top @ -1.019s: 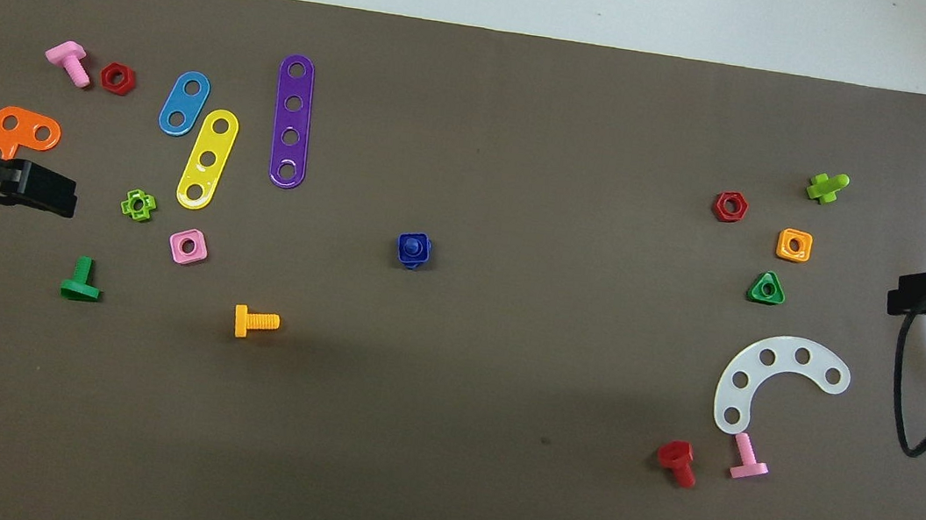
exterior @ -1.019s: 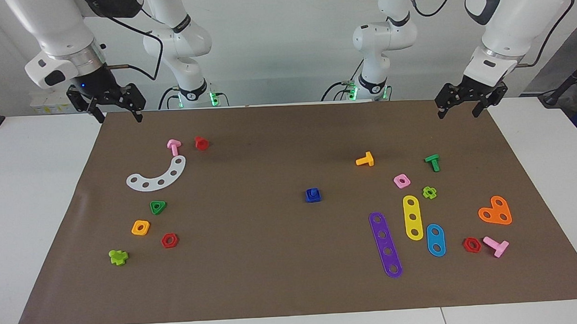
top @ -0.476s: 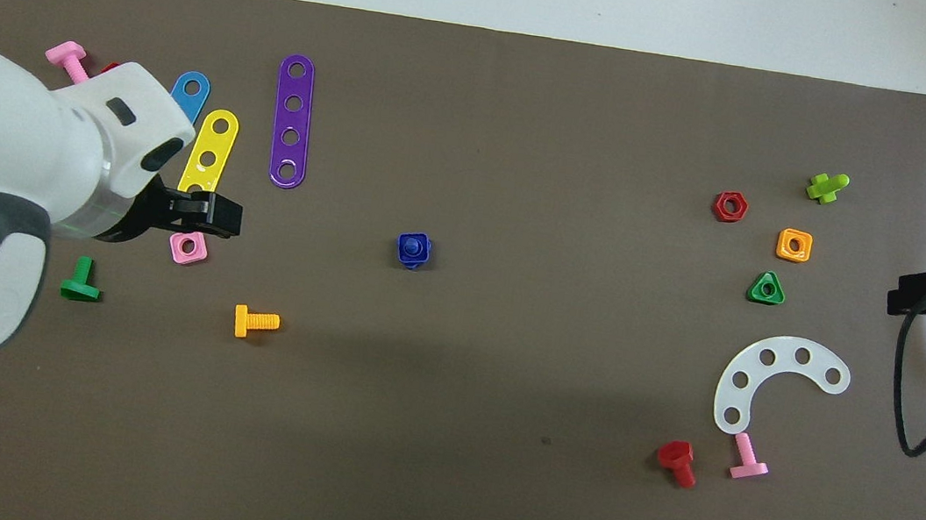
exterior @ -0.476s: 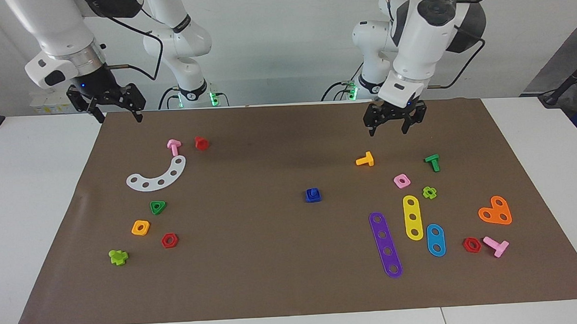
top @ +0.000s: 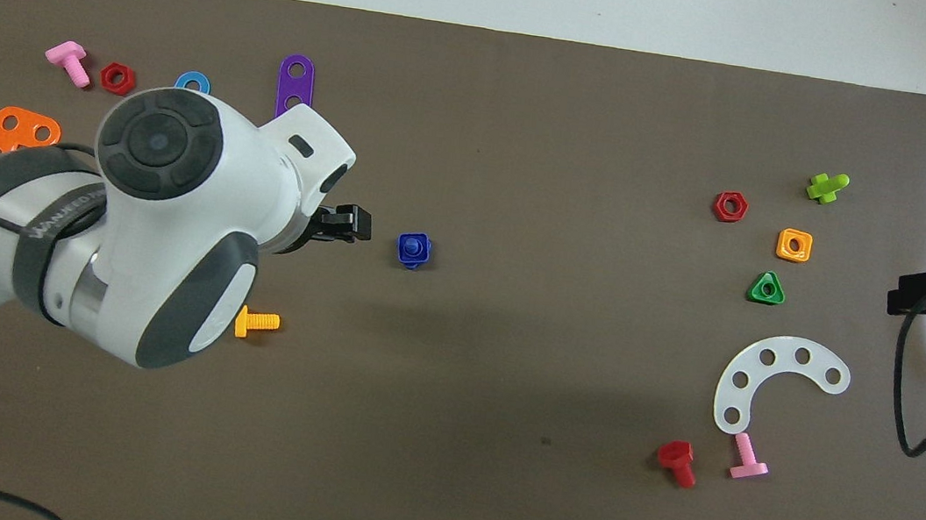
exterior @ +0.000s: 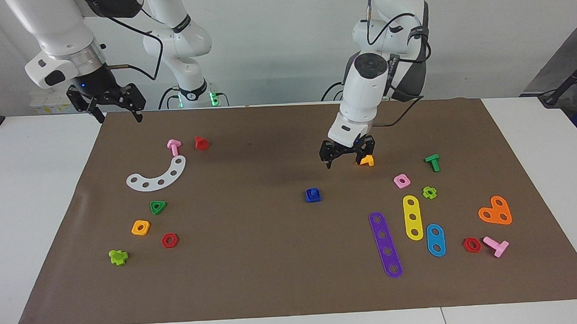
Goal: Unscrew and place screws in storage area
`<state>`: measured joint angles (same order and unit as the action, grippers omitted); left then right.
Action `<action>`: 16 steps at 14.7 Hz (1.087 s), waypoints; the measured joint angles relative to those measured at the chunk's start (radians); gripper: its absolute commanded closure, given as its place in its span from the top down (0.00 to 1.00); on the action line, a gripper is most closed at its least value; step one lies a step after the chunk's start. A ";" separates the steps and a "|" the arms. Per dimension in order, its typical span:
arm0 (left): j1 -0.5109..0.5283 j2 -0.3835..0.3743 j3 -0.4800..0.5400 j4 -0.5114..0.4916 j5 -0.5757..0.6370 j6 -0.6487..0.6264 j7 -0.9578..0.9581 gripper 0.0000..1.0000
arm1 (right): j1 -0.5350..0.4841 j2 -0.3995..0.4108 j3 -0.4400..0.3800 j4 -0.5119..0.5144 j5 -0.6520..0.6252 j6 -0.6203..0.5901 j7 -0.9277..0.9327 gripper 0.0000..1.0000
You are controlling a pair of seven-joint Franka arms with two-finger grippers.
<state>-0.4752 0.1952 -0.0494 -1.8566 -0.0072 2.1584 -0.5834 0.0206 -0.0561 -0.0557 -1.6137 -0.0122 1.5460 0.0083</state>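
Note:
The blue screw (exterior: 312,194) stands in a blue square nut in the middle of the brown mat; it also shows in the overhead view (top: 413,248). My left gripper (exterior: 345,163) is open and empty in the air, over the mat between the orange bolt and the blue screw, apart from both; its tip shows in the overhead view (top: 348,224). The storage area (exterior: 189,208) is the mat around the white curved strip (exterior: 157,175), toward the right arm's end. My right gripper (exterior: 120,119) waits open over the mat's corner there.
An orange bolt (exterior: 366,160) lies partly hidden by a left finger. A green bolt (exterior: 432,162), a pink nut (exterior: 401,180) and purple (exterior: 385,245), yellow and blue strips lie toward the left arm's end. Red (exterior: 201,143) and pink bolts lie near the white strip.
My left arm has swung in from its corner of the mat toward the middle and come down, now close to the blue screw. The right arm has not moved.

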 measured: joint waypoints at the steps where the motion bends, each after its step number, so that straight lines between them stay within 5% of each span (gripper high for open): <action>1: -0.015 0.032 0.001 0.000 0.000 0.043 -0.013 0.95 | 0.000 0.000 0.000 0.000 0.000 0.000 0.000 1.00; 7: -0.061 0.212 0.001 0.072 0.000 0.167 -0.030 0.89 | 0.000 0.000 0.000 0.000 0.000 0.000 0.000 1.00; 16: -0.070 0.245 0.002 0.072 0.018 0.191 -0.026 0.73 | 0.000 0.000 0.000 0.000 0.000 0.000 0.000 1.00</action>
<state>-0.5447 0.4397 -0.0475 -1.7844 0.0113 2.3496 -0.6090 0.0206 -0.0561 -0.0557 -1.6137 -0.0122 1.5460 0.0083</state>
